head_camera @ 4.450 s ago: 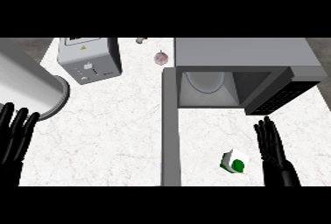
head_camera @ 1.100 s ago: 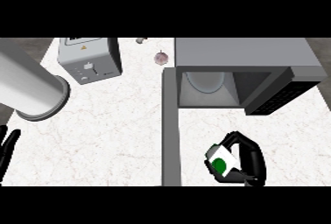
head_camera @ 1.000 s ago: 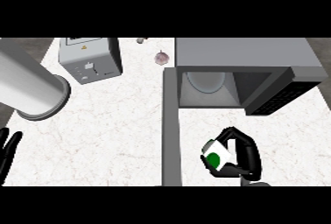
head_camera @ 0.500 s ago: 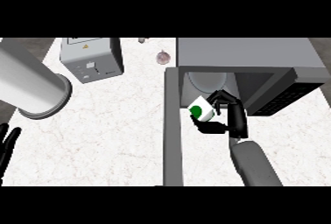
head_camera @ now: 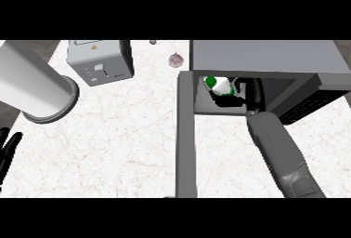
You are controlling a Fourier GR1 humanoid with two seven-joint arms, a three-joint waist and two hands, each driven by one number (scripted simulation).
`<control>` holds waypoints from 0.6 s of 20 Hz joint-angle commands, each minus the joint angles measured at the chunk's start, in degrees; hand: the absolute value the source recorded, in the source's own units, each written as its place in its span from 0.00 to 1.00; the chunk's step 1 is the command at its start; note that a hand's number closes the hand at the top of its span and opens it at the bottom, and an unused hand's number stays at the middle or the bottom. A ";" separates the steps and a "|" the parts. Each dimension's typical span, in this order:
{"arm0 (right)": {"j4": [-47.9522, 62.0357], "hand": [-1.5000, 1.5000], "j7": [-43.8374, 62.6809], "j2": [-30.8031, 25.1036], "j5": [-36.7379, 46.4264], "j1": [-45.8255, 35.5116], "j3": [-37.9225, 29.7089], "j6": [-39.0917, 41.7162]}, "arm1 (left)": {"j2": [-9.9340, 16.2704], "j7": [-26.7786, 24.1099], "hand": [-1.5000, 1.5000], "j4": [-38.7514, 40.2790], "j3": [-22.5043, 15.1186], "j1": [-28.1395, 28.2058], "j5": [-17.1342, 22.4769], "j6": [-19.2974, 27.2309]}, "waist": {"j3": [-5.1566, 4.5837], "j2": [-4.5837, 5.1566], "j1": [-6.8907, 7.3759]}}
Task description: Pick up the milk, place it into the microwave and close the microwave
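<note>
the milk (head_camera: 221, 85), a white carton with a green spot, sits inside the open mouth of the microwave (head_camera: 267, 58) at its left side, with the right hand (head_camera: 237, 95) curled round it and the grey forearm running back toward the near edge. the microwave door (head_camera: 310, 98) hangs open to the left. only fingertips of the left hand (head_camera: 8, 146) show at the near left edge, fingers straight, and a grey toaster (head_camera: 100, 61) stands far left on the counter (head_camera: 130, 135).
</note>
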 commanded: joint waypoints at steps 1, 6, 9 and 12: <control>10.71 1.00 -0.85 -3.43 1.09 -8.09 -3.55 -3.62 | -0.99 0.31 0.00 -0.08 -2.31 -1.36 -1.31 0.28 | 0.07 0.71 1.41; 16.48 1.00 -1.84 -5.14 2.22 -11.16 -5.89 -12.82 | -0.18 -0.40 0.00 0.49 -1.04 -0.46 -0.74 -0.91 | 0.07 0.89 2.23; 17.26 1.00 -5.46 -7.16 3.89 -11.37 -5.82 -18.01 | -0.62 -3.35 0.00 2.94 -0.52 -0.53 -2.55 -1.31 | 0.05 1.06 2.30; 23.01 0.00 -2.38 -9.37 8.32 -14.98 -2.13 -16.20 | 0.14 -1.69 0.00 0.99 -1.20 -0.23 -1.81 -1.93 | 0.06 1.56 3.98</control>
